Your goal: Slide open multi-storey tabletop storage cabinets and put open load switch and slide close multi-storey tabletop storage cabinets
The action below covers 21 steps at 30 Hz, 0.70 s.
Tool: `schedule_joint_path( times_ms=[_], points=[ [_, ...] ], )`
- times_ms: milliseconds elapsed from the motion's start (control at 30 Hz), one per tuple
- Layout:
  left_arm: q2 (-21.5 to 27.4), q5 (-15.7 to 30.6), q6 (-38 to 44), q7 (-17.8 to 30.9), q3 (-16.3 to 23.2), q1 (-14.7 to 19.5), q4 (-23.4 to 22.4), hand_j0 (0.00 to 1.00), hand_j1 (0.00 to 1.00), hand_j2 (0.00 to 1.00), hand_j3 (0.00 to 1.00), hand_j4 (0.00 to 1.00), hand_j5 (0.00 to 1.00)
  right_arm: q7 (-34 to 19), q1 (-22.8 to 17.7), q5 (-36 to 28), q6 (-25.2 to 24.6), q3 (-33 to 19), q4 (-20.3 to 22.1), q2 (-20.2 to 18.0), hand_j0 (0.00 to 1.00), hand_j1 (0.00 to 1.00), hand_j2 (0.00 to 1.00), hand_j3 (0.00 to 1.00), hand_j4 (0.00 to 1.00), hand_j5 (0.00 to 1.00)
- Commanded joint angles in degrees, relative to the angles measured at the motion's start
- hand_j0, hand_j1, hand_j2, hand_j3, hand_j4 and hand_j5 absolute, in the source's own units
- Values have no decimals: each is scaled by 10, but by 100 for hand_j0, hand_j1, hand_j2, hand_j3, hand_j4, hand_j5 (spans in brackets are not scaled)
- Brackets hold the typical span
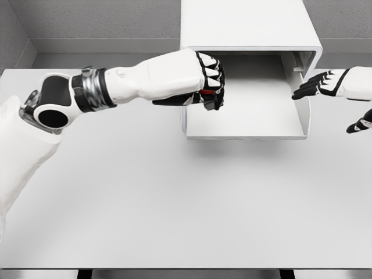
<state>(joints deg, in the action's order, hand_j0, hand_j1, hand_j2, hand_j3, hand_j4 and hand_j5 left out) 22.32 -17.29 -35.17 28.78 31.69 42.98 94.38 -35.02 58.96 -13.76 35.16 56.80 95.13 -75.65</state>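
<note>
A white tabletop storage cabinet stands at the back of the table, its drawer pulled out toward me and showing a bare floor. My left hand hovers over the drawer's left wall, fingers curled around a small object of which only a red bit peeks out between them; this looks like the load switch. My right hand sits by the drawer's right wall with fingers stretched out flat, holding nothing. A dark fingertip of that hand shows lower at the right edge.
The white table spreads wide in front of the drawer. Grey walls close in behind the cabinet and on the left. My left upper arm and shoulder fill the left side of the view.
</note>
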Motion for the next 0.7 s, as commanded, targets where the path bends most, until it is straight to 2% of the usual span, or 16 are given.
schedule_joint_path(
  times_ms=[0,233,333,667],
  points=[
    [-23,-10,2,5,0,1,-15,34,34,34,34,34,34,0,-1,1,-2,0,-1,0,100,100,100,100,100,100],
    [-64,-47,2,8,6,4,-56,34,34,34,34,34,34,0,-1,9,-2,2,-4,0,100,100,100,100,100,100],
    [-82,-66,2,7,8,6,-91,35,35,35,35,35,35,0,0,9,-2,2,-4,-1,100,100,100,100,100,100],
    [-97,-77,2,7,13,16,-110,35,35,35,35,35,35,0,0,15,-2,2,-1,-12,100,100,100,100,100,100]
  ],
)
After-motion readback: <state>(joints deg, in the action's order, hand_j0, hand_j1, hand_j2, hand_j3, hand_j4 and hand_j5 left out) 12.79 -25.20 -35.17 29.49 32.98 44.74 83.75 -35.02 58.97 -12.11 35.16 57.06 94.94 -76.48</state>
